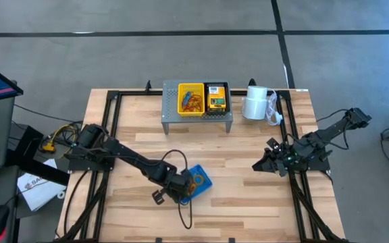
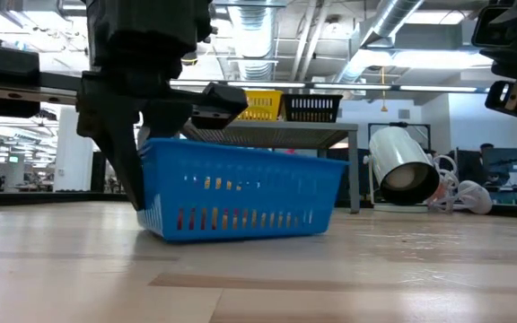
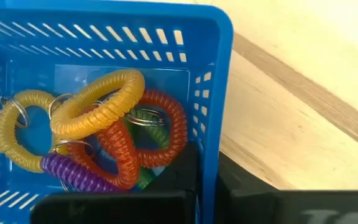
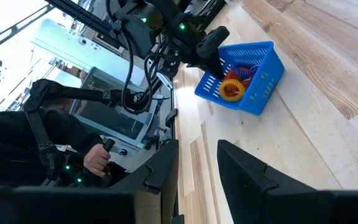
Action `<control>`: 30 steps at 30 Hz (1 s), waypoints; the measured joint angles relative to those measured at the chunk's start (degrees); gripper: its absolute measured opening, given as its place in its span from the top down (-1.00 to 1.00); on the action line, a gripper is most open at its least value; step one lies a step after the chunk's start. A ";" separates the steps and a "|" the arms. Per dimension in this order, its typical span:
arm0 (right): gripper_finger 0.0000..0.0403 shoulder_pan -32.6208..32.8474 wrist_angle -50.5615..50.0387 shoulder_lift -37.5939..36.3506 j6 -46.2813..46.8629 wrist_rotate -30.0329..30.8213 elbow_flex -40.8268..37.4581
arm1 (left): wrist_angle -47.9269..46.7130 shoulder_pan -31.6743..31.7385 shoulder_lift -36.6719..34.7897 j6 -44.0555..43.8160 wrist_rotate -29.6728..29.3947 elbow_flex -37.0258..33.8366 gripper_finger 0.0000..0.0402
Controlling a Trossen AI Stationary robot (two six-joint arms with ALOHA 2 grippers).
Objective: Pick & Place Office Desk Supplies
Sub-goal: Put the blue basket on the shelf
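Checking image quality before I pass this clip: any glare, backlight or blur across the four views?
High view: even light, no glare. Low view: bright ceiling lights backlight the left pincer, a dark shape on the blue basket. Left wrist view: coil loops sharp, own dark fingers blurred at the basket wall. Right wrist view: washed-out brightness in one corner, own fingers soft.

1. Blue basket (image 1: 199,181): landmark, near the table's front middle; the left gripper (image 1: 183,189) is clamped on its wall, blocking that side.
2. Bare wood lies between the basket and the grey shelf (image 1: 197,121) behind it.
3. White lamp (image 1: 255,104) stands beside the shelf, well apart from the basket.
4. Open table between the basket and the right gripper (image 1: 261,164).
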 joint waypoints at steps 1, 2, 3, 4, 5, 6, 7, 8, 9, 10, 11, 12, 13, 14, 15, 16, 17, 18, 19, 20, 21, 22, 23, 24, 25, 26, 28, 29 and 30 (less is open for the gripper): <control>0.46 0.00 -0.02 0.01 0.00 0.00 0.00 | -0.29 -0.20 -0.14 -0.44 -0.41 0.00 0.99; 0.46 0.00 0.00 0.01 0.00 0.00 0.00 | -0.70 -0.33 -0.29 -1.06 -0.67 0.00 0.99; 0.46 0.00 0.00 -0.01 0.00 0.00 0.00 | -0.77 -0.45 -0.35 -1.64 -0.79 0.00 1.00; 0.46 0.00 -0.02 -0.01 -0.02 0.00 0.00 | -0.75 -0.50 -0.45 -1.92 -0.92 0.00 1.00; 0.46 0.00 -0.01 0.01 -0.01 0.01 0.00 | -1.05 -0.53 -0.77 -2.07 -0.96 -0.01 1.00; 0.46 0.00 -0.02 -0.01 0.00 0.00 0.00 | -1.32 -0.54 -1.14 -2.56 -0.92 -0.04 1.00; 0.46 0.00 -0.02 -0.01 0.00 0.02 0.00 | -1.03 -0.54 -1.37 -3.18 -0.90 -0.01 1.00; 0.46 0.00 -0.02 0.01 0.00 0.01 0.01 | -1.08 -0.54 -1.74 -3.65 -0.92 0.00 1.00; 0.46 0.00 0.01 0.00 0.00 0.02 0.01 | -1.85 -0.53 -2.13 -4.41 -0.94 -0.03 1.00; 0.46 0.00 0.04 -0.01 0.00 0.02 0.02 | -1.88 -0.54 -2.42 -5.13 -0.91 -0.04 1.00; 0.46 0.00 0.01 0.01 0.00 0.01 0.04 | -1.73 -0.54 -2.84 -5.83 -0.98 -0.02 1.00; 0.46 0.00 -0.02 0.01 0.00 0.02 0.04 | -2.70 -0.54 -3.30 -6.09 -1.02 -0.02 1.00; 0.46 0.00 0.03 0.01 0.00 0.02 0.04 | -3.15 -0.54 -3.84 -6.46 -1.02 -0.02 1.00; 0.46 0.00 0.04 -0.01 0.00 0.02 0.04 | -3.05 -0.54 -4.33 -7.06 -1.44 -0.02 1.00; 0.46 -0.01 -0.04 0.00 0.00 0.02 0.04 | -3.39 -0.54 -4.95 -7.79 -1.90 -0.02 1.00; 0.46 -0.02 -0.07 0.01 0.00 0.02 0.04 | -3.49 -0.52 -5.67 -9.01 -1.97 -0.02 1.00; 0.46 -0.02 -0.04 -0.01 0.00 0.02 0.04 | -3.54 -0.49 -6.53 -9.88 -2.31 -0.02 1.00; 0.46 -0.01 -0.12 0.00 0.00 0.02 0.04 | -3.68 -0.47 -7.32 -10.78 -2.67 -0.02 1.00; 0.46 -0.02 -0.23 0.01 0.00 0.02 0.04 | -3.39 -0.36 -7.99 -11.69 -3.31 0.00 1.00; 0.46 -0.01 -0.24 0.01 -0.01 0.02 0.04 | -3.46 -0.30 -8.59 -12.13 -4.03 0.00 1.00; 0.46 0.00 -0.24 -0.01 0.00 0.02 0.04 | -3.91 -0.26 -9.09 -12.80 -4.23 0.00 1.00; 0.46 -0.02 -0.24 0.01 0.00 0.02 0.04 | -3.99 -0.26 -9.68 -13.69 -4.44 0.00 1.00; 0.46 -0.02 -0.24 0.01 0.00 0.02 0.04 | -4.48 -0.26 -10.37 -14.58 -4.53 0.00 1.00; 0.46 -0.01 -0.24 -0.01 0.00 0.02 0.04 | -5.15 -0.26 -10.95 -15.56 -4.59 0.00 1.00; 0.46 -0.01 -0.24 -0.01 -0.01 0.02 0.04 | -5.41 -0.26 -11.46 -16.61 -4.98 0.00 1.00; 0.46 -0.01 -0.24 0.01 -0.01 0.02 0.04 | -6.20 -0.26 -11.90 -17.49 -5.49 0.00 1.00; 0.46 -0.01 -0.25 -0.01 -0.01 0.02 0.04 | -8.02 -0.26 -12.59 -19.13 -6.25 0.00 1.00; 0.46 -0.01 -0.33 0.01 0.00 0.02 0.04 | -8.61 -0.26 -13.09 -19.72 -6.75 0.00 1.00; 0.46 -0.01 -0.42 0.01 0.00 0.02 0.04 | -9.40 -0.26 -13.56 -20.48 -7.02 0.00 1.00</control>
